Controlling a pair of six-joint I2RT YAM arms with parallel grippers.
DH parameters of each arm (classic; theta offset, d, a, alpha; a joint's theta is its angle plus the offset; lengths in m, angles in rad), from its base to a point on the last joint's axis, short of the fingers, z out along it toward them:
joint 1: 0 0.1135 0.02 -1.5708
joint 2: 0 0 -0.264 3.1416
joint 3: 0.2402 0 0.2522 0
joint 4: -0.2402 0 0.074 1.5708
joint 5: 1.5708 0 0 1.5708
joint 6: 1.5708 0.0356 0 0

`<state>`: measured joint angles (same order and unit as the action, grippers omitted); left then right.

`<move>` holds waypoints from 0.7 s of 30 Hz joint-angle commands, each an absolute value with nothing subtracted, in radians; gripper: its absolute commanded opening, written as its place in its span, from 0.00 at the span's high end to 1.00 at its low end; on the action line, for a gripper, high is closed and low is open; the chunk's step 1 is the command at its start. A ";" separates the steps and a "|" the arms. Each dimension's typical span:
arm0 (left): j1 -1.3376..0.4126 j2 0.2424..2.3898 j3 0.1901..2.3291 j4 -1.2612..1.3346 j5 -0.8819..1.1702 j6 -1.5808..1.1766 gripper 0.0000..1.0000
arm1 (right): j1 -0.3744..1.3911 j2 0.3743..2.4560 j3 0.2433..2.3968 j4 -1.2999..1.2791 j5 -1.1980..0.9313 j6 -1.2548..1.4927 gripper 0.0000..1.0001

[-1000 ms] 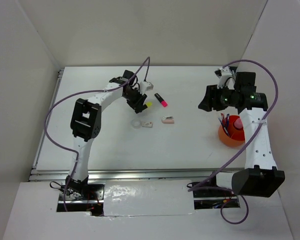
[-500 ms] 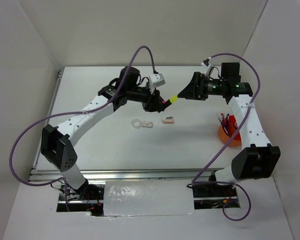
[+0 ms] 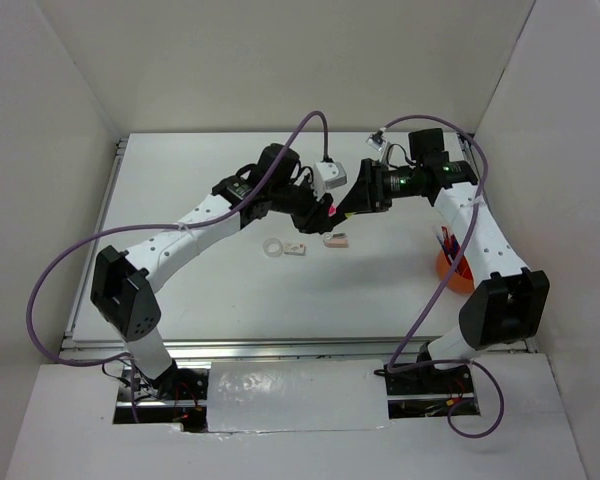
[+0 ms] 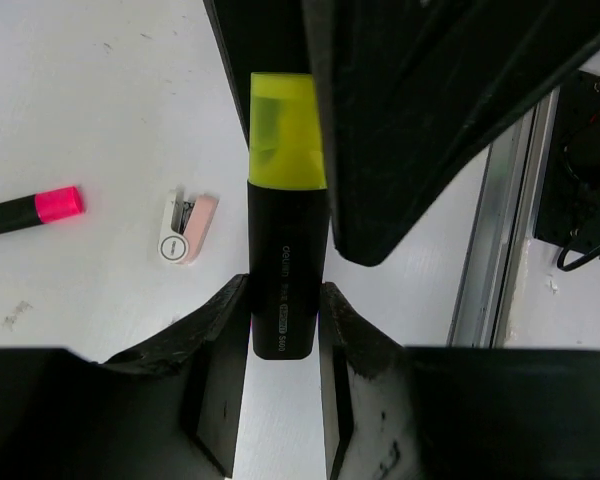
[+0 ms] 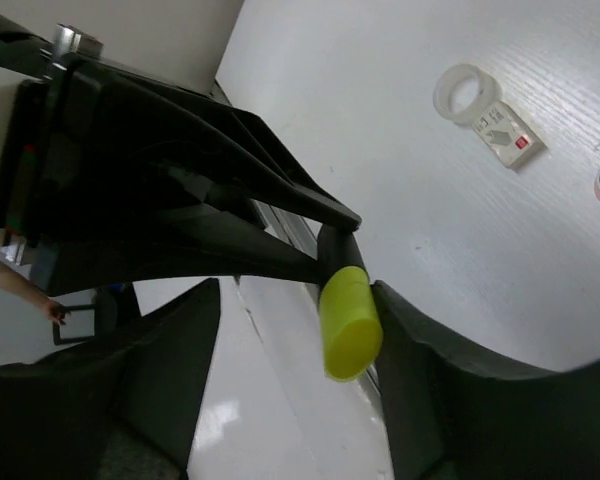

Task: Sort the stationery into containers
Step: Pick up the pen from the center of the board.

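Note:
A black highlighter with a yellow cap (image 4: pixel 287 250) is held in the air, my left gripper (image 4: pixel 285 330) shut on its black body. My right gripper (image 5: pixel 298 290) faces it with jaws apart around the yellow cap (image 5: pixel 350 322): one finger (image 5: pixel 410 340) touches the cap, the other stands well clear. In the top view the two grippers, left (image 3: pixel 318 208) and right (image 3: pixel 350 203), meet over the table's middle. The orange cup (image 3: pixel 458 270) with pens in it stands at the right, partly behind the right arm.
On the table lie a clear tape ring (image 3: pixel 273 246), a small white piece with a red mark (image 3: pixel 296 249), a whitish-pink stapler (image 3: pixel 336 239) and a pink-capped highlighter (image 4: pixel 30 208). White walls close in the table on three sides.
The left gripper lifted the yellow-capped highlighter off the table and carried it right. The right arm swung left from above the cup, and its jaws now surround the cap.

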<state>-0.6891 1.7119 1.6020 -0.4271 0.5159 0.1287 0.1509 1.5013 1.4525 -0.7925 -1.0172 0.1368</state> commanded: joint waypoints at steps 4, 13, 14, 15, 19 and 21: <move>-0.701 1.697 1.628 -0.397 0.477 0.164 1.00 | 0.120 1.499 1.440 -0.856 -1.023 0.097 0.52; -0.703 1.700 1.643 -0.431 0.448 0.172 0.25 | 0.019 1.509 1.511 -0.992 -0.971 -0.021 1.00; -0.704 1.703 1.643 -0.437 0.427 0.170 0.02 | 0.006 1.511 1.541 -1.026 -0.954 -0.047 1.00; -0.704 1.706 1.644 -0.440 0.407 0.166 0.01 | 0.006 1.506 1.561 -1.058 -0.922 -0.130 1.00; -0.690 1.721 1.672 -0.512 0.359 0.172 0.01 | -0.029 1.395 1.568 -1.175 -0.577 -0.288 1.00; -0.669 1.712 1.655 -0.514 0.364 0.164 0.01 | -0.031 1.330 1.555 -1.230 -0.459 -0.342 1.00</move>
<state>-0.6926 1.7153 1.6272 -0.4866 0.3878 0.1574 -0.0326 1.4540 1.5345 -1.0882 -0.6960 -0.1860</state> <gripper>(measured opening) 0.993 0.279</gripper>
